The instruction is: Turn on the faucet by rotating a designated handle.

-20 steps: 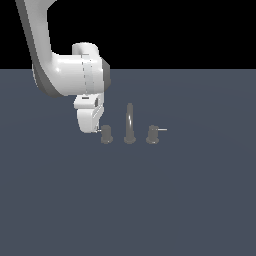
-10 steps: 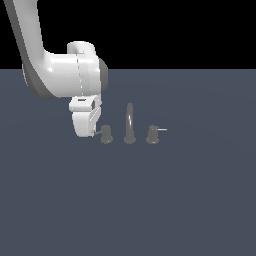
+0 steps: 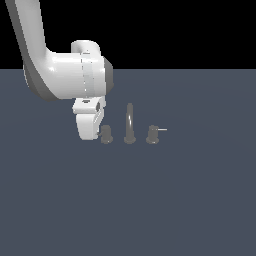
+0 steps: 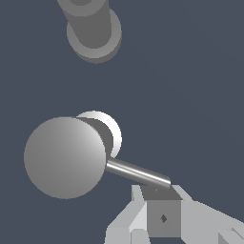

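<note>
While the white arm [image 3: 60, 75] reaches down from the upper part of the exterior view's left, its end effector [image 3: 90, 131] hangs low over the dark grey table [image 3: 150, 200], just beside the leftmost knob of the faucet. That knob is the handle [image 3: 106, 135], a short stubby grey piece on a flared base, and in the exterior view its left side is in plain sight, just right of the white body of the end effector. To the right of the handle stands the spout [image 3: 129, 125], tall, thin and arched, on its round base. Further to the exterior view's right sits the twin knob [image 3: 152, 134], with a thin whitish pin [image 3: 162, 130] sticking out sideways toward the right.

Seen from the wrist view, the handle [image 4: 65, 157] shows as a large round grey cap, and a thin metal lever pin [image 4: 138, 173] runs out from under it. The tip of that pin meets a grey pad on one finger [image 4: 163, 217] of the end effector, or lies right against it. Only this one finger is clear in that view, so I cannot tell whether the fingers are spread or pressed together. The spout's round base [image 4: 93, 26] shows well apart from the handle.
</note>
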### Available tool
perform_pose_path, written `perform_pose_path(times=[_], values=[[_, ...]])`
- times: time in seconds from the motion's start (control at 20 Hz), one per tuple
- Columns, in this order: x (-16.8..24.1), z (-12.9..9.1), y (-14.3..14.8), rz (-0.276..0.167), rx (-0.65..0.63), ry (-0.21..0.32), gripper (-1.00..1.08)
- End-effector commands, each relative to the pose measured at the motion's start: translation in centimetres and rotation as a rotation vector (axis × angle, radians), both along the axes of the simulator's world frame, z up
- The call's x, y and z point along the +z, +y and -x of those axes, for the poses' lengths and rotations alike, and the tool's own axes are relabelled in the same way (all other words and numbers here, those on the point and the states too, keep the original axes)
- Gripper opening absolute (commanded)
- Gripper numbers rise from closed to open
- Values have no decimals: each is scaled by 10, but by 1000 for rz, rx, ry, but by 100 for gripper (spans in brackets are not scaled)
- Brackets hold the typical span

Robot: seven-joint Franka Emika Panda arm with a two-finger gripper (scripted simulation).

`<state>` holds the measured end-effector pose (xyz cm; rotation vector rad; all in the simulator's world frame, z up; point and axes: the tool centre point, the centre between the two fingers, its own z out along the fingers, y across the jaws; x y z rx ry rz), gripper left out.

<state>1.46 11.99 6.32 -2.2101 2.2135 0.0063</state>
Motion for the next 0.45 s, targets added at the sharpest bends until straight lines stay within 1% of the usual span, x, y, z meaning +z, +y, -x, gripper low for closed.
perform_pose_path(times=[0.0,0.3,0.4], values=[[0,-1,-8,1,-4,1,-100],[0,-7,-56,11,-26,6,-100],[1,-8,-62,12,-28,7,-100]])
